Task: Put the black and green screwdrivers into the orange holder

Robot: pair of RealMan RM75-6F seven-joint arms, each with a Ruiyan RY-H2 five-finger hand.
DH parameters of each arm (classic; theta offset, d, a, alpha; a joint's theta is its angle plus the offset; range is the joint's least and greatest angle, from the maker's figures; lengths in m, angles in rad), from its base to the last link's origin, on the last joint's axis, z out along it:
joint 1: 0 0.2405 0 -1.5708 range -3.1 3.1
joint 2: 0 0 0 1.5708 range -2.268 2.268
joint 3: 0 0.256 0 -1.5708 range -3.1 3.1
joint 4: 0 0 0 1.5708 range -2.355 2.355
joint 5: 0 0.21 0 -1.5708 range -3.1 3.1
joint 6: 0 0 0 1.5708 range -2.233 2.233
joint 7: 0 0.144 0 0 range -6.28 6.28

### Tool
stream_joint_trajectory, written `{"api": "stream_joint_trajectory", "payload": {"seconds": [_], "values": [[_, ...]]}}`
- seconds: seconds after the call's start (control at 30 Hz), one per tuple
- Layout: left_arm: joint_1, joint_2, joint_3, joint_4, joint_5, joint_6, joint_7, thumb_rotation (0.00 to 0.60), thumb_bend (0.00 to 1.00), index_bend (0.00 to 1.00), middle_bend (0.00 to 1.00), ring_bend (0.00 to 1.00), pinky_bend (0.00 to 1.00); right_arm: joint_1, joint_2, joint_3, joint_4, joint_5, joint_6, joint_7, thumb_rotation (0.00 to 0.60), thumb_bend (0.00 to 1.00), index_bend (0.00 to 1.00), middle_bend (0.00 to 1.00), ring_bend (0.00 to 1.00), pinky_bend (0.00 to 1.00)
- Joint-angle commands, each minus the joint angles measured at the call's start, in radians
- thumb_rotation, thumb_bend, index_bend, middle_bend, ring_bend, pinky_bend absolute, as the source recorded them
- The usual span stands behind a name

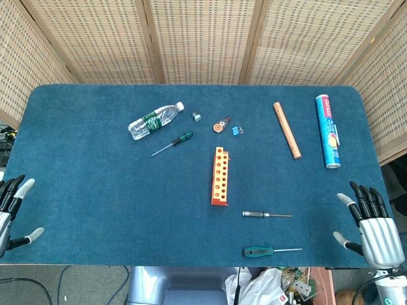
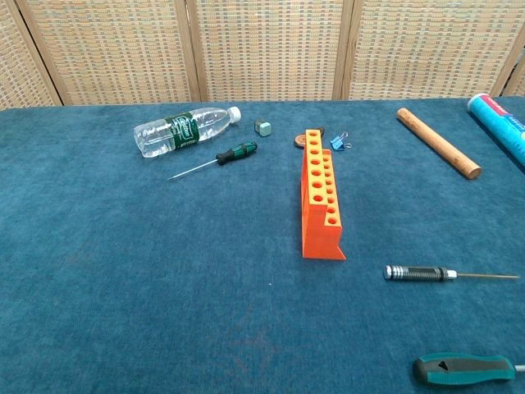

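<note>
A blue cloth-covered table (image 1: 95,190) is being backed by woven wicker screens (image 1: 203,38). Nothing is being held by the left hand (image 1: 13,210) or right hand (image 1: 372,225); fingers are being kept spread at the near corners.

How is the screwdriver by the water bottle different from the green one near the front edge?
The screwdriver by the bottle has a black-and-green handle; the front screwdriver has a teal-green handle. The first lies slanted, left of the orange holder; the second lies straight, right of it. Both lie flat on the table, untouched.
</note>
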Motion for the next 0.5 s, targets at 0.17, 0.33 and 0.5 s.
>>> {"api": "stream_joint_trajectory", "payload": {"seconds": [0.17, 0.33, 0.5], "values": [[0.007, 0.001, 0.0, -0.008, 0.002, 0.012, 0.005, 0.6, 0.0, 0.0, 0.0, 0.0, 0.0, 0.021, 0.004, -0.015, 0.0, 0.009, -0.06, 0.029, 0.6, 0.0, 0.17, 0.0, 0.0, 0.0], [0.009, -0.001, -0.001, -0.01, 0.005, 0.018, 0.012, 0.6, 0.0, 0.0, 0.0, 0.0, 0.0, 0.058, 0.001, -0.019, -0.006, 0.01, -0.128, 0.078, 0.6, 0.0, 0.26, 0.0, 0.0, 0.0], [0.0, -0.005, -0.007, -0.012, -0.018, -0.006, 0.023, 0.6, 0.0, 0.0, 0.0, 0.0, 0.0, 0.144, -0.033, 0.006, -0.016, 0.038, -0.259, 0.095, 0.6, 0.04, 0.33, 0.0, 0.0, 0.0]]}}
